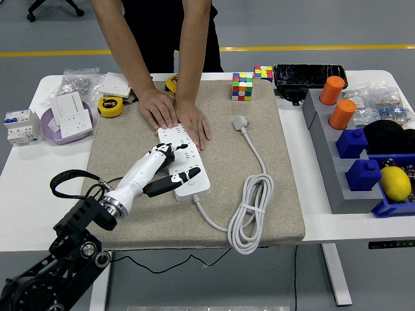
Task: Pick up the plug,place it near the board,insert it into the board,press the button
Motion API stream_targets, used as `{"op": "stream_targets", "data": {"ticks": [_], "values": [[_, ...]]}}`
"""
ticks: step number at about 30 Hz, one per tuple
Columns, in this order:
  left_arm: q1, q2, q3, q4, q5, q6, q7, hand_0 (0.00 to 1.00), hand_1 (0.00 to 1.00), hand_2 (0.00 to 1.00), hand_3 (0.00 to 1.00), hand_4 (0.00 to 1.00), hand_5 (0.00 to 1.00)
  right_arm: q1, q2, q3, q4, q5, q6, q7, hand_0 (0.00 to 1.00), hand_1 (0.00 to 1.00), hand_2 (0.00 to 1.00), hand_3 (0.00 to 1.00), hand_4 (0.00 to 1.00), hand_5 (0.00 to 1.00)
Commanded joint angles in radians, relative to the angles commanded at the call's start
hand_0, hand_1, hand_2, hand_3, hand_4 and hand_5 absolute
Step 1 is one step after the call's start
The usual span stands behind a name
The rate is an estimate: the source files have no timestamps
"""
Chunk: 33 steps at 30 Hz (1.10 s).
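- The white power strip lies at a slant in the middle of the frame on a beige mat that covers the white desk, probably so it will not slide.
- A person at the far side presses both hands flat, one on the strip's upper end and one just beside it, apparently to pin it while the robot works.
- The left robot hand reaches in from the lower left and lies over the strip's near half. Its fingers are loosely spread with nothing grasped, and the dark thumb points toward the near end where the button sits.
- This looks like the pressing step, yet the white plug lies unplugged on the mat right of centre, well apart from the strip.
- Its cable trails down to a loose coil at the lower right of the mat and runs back into the strip's near end.
- The right robot hand is out of view.
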Motion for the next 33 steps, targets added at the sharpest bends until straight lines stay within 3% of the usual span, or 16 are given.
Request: {"op": "stream_targets", "data": {"ticks": [9,14,21,33], "values": [[0.032,-0.012,-0.096,-0.066,0.073,0.037,0.009,0.998,0.994,0.927,0.911,0.998,0.998,-0.001,0.001,0.006,0.0,-0.004,0.001,-0.001,0.796,0.703,0.714,0.752,0.998,0.998],[0.062,-0.012,-0.141,-0.073,0.089,0.044,0.021,0.998,0.994,0.924,0.905,0.998,0.998,-0.002,0.002,0.008,0.0,-0.005,0.001,-0.001,0.796,0.704,0.713,0.753,0.998,0.998],[0.073,-0.002,-0.103,-0.044,0.082,0.022,0.032,0.998,0.994,0.922,0.904,0.998,0.998,0.002,0.002,0.007,0.0,-0.001,0.0,0.001,0.796,0.703,0.713,0.753,0.998,0.998],[0.026,0.008,-0.005,0.004,0.056,0.01,0.036,0.998,0.99,0.92,0.904,0.998,0.998,0.001,0.001,0.013,0.0,-0.006,0.001,0.0,0.796,0.704,0.712,0.752,0.998,0.998]]}}
